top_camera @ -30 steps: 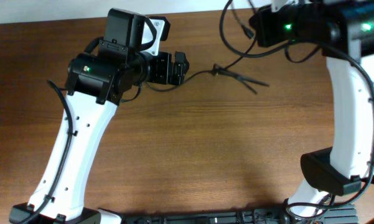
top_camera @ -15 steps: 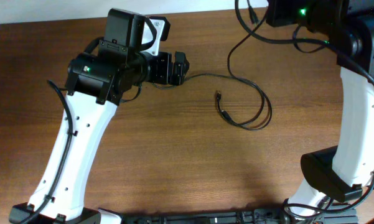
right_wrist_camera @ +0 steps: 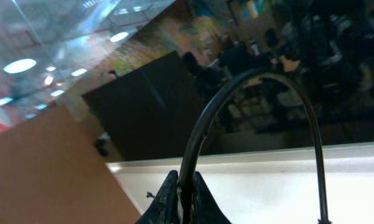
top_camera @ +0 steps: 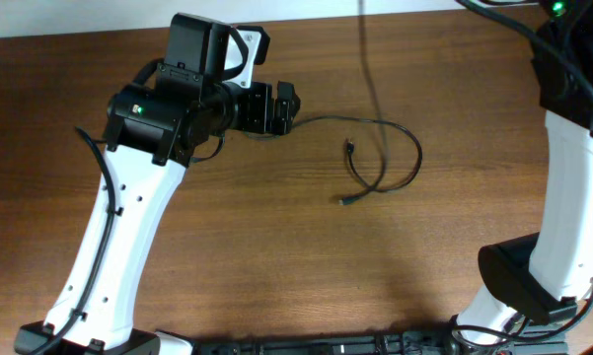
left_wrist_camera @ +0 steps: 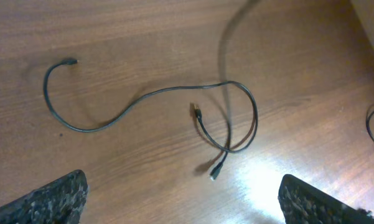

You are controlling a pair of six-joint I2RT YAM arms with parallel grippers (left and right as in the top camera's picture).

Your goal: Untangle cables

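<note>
Right gripper (right_wrist_camera: 185, 198) sits outside the overhead view; its wrist camera shows the fingers pinched together on a cable (right_wrist_camera: 202, 127) arching up and back down. From above, that cable is only a blur running off the top edge, its lower end hard to trace. A second cable (left_wrist_camera: 168, 90) lies looped mid-table (top_camera: 276, 256). Left gripper (left_wrist_camera: 182, 190) hovers spread wide, holding nothing.

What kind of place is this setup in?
Probably a robotics lab inside a large hall: white robot arms over a wooden table with loose cables, bright ceiling lights beyond.
</note>
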